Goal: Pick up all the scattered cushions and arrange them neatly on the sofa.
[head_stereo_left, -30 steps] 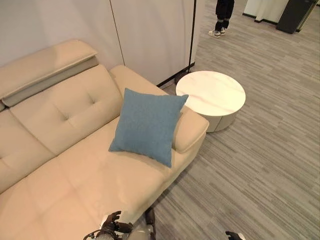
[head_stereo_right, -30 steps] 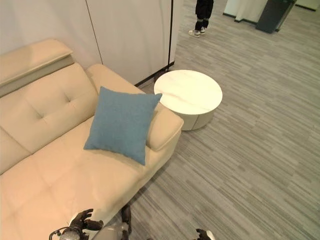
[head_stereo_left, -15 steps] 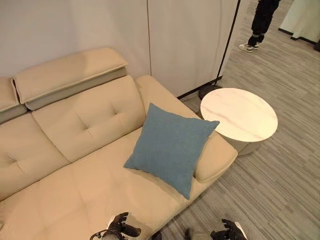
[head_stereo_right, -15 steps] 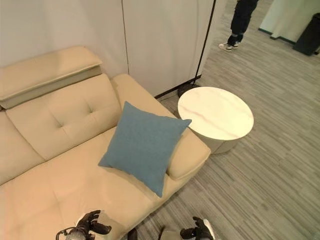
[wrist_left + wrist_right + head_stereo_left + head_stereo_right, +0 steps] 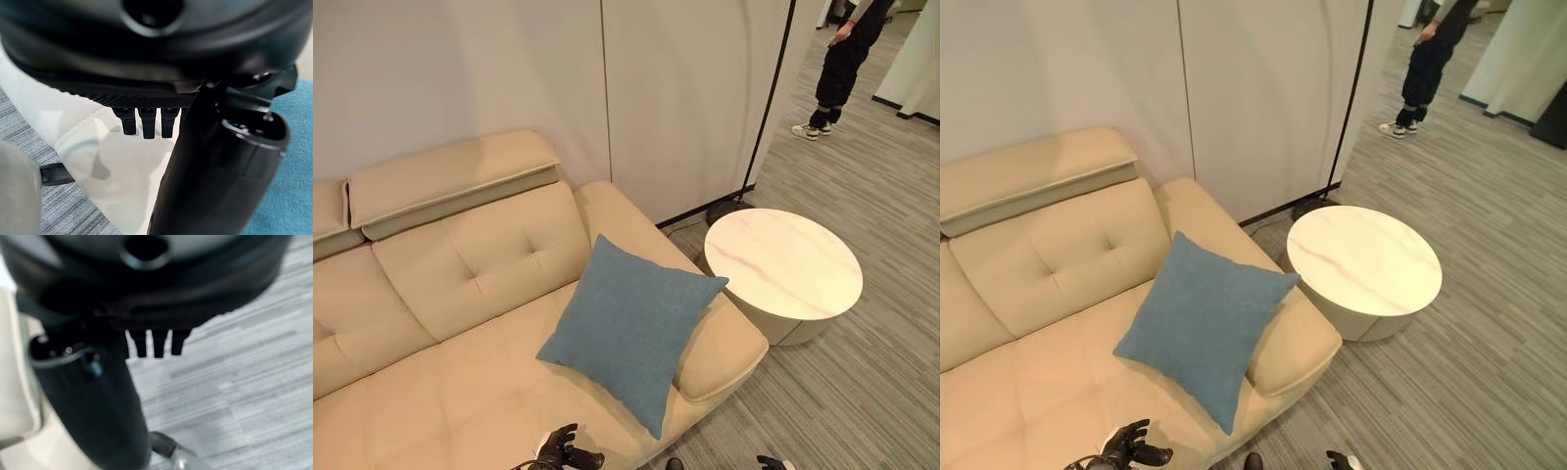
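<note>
You had one blue cushion (image 5: 631,328) propped against the sofa (image 5: 460,284) armrest, and both the left hand (image 5: 563,452) and right hand (image 5: 1340,459) hung relaxed, holding nothing.

A cream sofa (image 5: 460,294) is standing against the far wall, its tufted seat and backrest occupying the left of the scene. A blue cushion (image 5: 631,328) is lying on the seat at the right end, leaning tilted against the right armrest (image 5: 720,343). Just beside that armrest, to the right, a round white side table (image 5: 783,269) is standing on the grey striped carpet floor (image 5: 881,392).
</note>
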Tool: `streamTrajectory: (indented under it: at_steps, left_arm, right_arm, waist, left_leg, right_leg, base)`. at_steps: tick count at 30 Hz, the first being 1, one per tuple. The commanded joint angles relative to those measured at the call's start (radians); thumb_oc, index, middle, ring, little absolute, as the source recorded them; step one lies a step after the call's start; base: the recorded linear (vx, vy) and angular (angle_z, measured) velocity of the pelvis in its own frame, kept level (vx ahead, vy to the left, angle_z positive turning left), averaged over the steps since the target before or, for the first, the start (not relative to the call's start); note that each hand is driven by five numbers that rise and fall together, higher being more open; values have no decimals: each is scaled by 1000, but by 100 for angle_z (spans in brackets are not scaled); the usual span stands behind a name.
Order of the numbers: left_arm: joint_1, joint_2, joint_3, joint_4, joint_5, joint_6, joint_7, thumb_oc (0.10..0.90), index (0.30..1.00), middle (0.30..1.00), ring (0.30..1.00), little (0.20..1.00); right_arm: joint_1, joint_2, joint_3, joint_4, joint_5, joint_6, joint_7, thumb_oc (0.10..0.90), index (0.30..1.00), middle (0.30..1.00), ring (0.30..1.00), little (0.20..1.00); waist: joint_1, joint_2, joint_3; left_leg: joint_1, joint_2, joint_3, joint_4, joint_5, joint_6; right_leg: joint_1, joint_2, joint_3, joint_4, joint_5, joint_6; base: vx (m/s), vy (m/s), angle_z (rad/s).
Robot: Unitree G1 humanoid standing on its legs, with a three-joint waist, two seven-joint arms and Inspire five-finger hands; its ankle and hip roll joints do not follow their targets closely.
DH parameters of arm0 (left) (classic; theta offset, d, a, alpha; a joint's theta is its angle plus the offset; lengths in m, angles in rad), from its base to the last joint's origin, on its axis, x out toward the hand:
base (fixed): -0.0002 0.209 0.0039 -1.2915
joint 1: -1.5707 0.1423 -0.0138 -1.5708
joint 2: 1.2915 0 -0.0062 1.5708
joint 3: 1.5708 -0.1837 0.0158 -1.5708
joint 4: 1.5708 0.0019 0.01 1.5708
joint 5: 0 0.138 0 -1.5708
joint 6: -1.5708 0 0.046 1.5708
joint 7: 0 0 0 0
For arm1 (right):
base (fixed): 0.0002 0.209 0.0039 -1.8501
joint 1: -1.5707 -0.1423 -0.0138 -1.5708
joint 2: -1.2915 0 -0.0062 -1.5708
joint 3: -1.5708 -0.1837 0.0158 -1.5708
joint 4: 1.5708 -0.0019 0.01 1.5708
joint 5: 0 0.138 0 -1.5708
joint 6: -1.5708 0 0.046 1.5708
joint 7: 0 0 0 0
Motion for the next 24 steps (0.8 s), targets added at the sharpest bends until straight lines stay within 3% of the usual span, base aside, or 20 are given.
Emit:
streamTrajectory:
  at_steps: [1,12,13,14,15,16,17,18,19,23,24]
  left_arm:
    - [-35,18,13,26,-20,-42,35,800,900,900,900,900]
    - [-33,15,-25,-75,-64,-65,95,800,900,900,900,900]
    - [-25,72,10,-58,-54,-60,27,800,900,900,900,900]
    - [-26,71,9,-58,-54,-60,27,800,900,900,900,900]
    - [-39,84,-14,-55,-62,-58,0,800,900,900,900,900]
    - [-19,88,1,-63,-56,-65,-6,800,900,900,900,900]
    - [-19,87,-1,-63,-56,-65,-6,800,900,900,900,900]
    - [-27,88,-8,-61,-46,-49,-19,800,900,900,900,900]
    - [-34,89,-15,-69,-40,-45,-41,800,900,900,900,900]
    - [-29,87,-22,-82,-55,-53,-51,800,900,900,900,900]
    - [-23,85,-17,-101,-69,-54,-55,800,900,900,900,900]
  right_arm:
    - [-7,-18,0,16,-26,-35,-80,800,900,900,900,900]
    - [-34,-71,45,-135,-226,-33,-276,800,900,900,900,900]
    - [-132,-518,-184,-84,-92,-6,-54,800,900,900,900,900]
    - [-132,-519,-185,-84,-92,-5,-53,800,900,900,900,900]
    - [-183,-459,-122,-126,23,-72,-59,800,900,900,900,900]
    - [-154,-662,-187,-135,-23,-33,-4,800,900,900,900,900]
    - [-152,-663,-190,-136,-23,-32,-4,800,900,900,900,900]
    - [-169,-681,-230,-95,75,-54,12,800,900,900,900,900]
    - [-205,-731,-190,-94,-4,-63,-6,800,900,900,900,900]
    - [-216,-759,-207,-148,-18,-65,-4,800,900,900,900,900]
    - [-211,-782,-230,-253,-21,-73,-14,800,900,900,900,900]
  waist:
    - [-2,-31,-2]
    - [10,-48,4]
    - [15,-74,-6]
    - [14,-73,-8]
    - [18,-82,-9]
    - [12,-91,-6]
    - [12,-91,-9]
    - [8,-93,-9]
    - [10,-93,-10]
    - [10,-88,-14]
    - [9,-88,-15]
  left_leg:
    - [-58,-55,15,-10,21,0]
    - [-48,-46,-3,-9,17,-7]
    - [-47,-41,-6,-12,16,-19]
    - [-50,-42,-7,-12,18,-19]
    - [-55,-39,-10,-12,22,-22]
    - [-54,-38,-12,-12,21,-26]
    - [-57,-39,-12,-12,23,-26]
    - [-59,-39,-13,-12,23,-28]
    - [-63,-37,-19,-12,25,-30]
    - [-66,-39,-26,-12,25,-32]
    - [-68,-38,-31,-12,24,-32]
  right_leg:
    - [113,-32,17,24,-163,82]
    - [133,-27,-2,22,-173,75]
    - [139,-25,-13,21,-176,79]
    - [136,-26,-14,21,-174,79]
    - [130,-26,-15,22,-169,78]
    - [131,-26,-22,24,-168,79]
    - [128,-26,-22,24,-167,79]
    - [126,-25,-24,24,-167,80]
    - [124,-26,-30,26,-166,81]
    - [122,-26,-40,30,-170,80]
    - [124,-25,-46,32,-173,79]
  base:
    - [14,-12,4]
    - [1,-3,4]
    - [3,-52,14]
    - [2,-77,24]
    - [-11,-36,29]
    - [-10,-36,25]
    - [-5,-13,10]
    - [-15,10,6]
    - [-12,8,9]
    - [7,17,7]
    - [4,3,-3]
